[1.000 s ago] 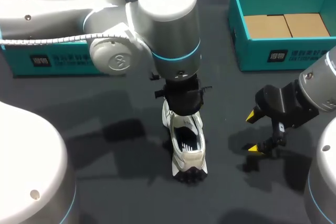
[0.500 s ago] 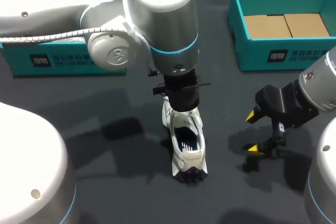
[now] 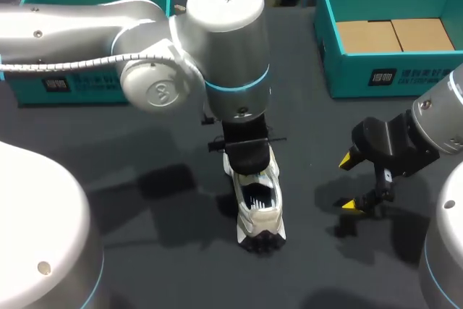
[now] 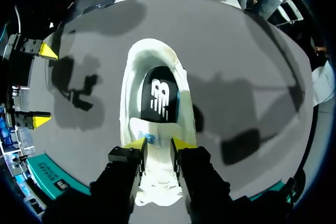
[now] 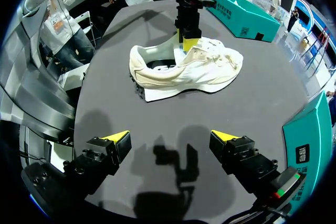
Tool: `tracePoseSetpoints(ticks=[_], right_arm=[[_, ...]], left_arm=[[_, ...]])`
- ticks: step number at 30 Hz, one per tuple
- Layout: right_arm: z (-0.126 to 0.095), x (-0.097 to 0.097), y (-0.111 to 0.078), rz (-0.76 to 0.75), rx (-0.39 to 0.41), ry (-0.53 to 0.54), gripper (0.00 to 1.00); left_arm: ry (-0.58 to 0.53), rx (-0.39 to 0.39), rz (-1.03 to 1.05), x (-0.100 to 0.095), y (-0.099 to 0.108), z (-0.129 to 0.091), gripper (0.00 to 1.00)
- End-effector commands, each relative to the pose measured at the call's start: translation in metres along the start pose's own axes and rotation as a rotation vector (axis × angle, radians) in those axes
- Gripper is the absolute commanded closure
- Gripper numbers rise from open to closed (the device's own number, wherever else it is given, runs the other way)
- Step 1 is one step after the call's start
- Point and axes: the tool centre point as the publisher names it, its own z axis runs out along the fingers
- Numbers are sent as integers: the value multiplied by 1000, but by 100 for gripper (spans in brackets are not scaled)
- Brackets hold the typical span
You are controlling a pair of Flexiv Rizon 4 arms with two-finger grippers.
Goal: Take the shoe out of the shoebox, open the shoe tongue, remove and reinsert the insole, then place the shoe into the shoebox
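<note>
A cream running shoe (image 3: 259, 211) stands upright on the dark table, heel toward me, with its black insole (image 4: 159, 95) showing inside. My left gripper (image 4: 157, 142) comes straight down over the laces, and its yellow fingertips (image 4: 181, 143) press the white tongue from both sides, shut on it. The right wrist view shows the shoe (image 5: 210, 69) from the side, with the left gripper (image 5: 188, 38) at its tongue. To the right of the shoe, my right gripper (image 3: 349, 183) hangs above bare table, open and holding nothing; its view shows it (image 5: 170, 137) well short of the shoe.
A teal shoebox (image 3: 376, 77) with brown cardboard in it stands at the back right. Another teal box (image 3: 72, 85) stands at the back left, partly behind my left arm. Bare dark table lies around the shoe.
My left wrist has shifted a little toward the shoe's opening and its fingers have narrowed onto the tongue. Neither the shoe nor the right arm has moved.
</note>
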Motion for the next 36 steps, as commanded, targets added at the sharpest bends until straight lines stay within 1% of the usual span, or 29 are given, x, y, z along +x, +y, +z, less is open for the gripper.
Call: tracePoseSetpoints(ticks=[1,6,9,11,15,18,20,22,24,27,30,32,36], right_arm=[[0,2,0,1,2,-3,0],[0,2,0,1,2,-3,0],[0,2,0,1,2,-3,0],[0,2,0,1,2,-3,0],[0,2,0,1,2,-3,0],[0,2,0,1,2,-3,0],[0,2,0,1,2,-3,0],[0,2,0,1,2,-3,0],[0,2,0,1,2,-3,0],[0,2,0,1,2,-3,0],[0,2,0,1,2,-3,0],[0,2,0,1,2,-3,0],[0,2,0,1,2,-3,0]], left_arm=[[-7,-3,5,-2,-3,8,71],[-35,-52,7,-5,-1,-14,71],[-38,-62,6,-9,2,-19,70],[-37,-62,5,-11,4,-15,70],[9,-35,4,-13,-1,5,71],[13,-4,-2,-11,-8,17,70],[13,7,-7,-8,-12,21,70],[8,8,-14,-6,-16,20,69],[-8,-6,-25,-3,-18,11,68],[-16,-43,-36,-3,-22,-9,67],[-27,-55,-52,-2,-23,-30,63],[-26,-43,-74,-4,-24,-41,62],[-10,-55,-136,-5,-27,-58,60]])
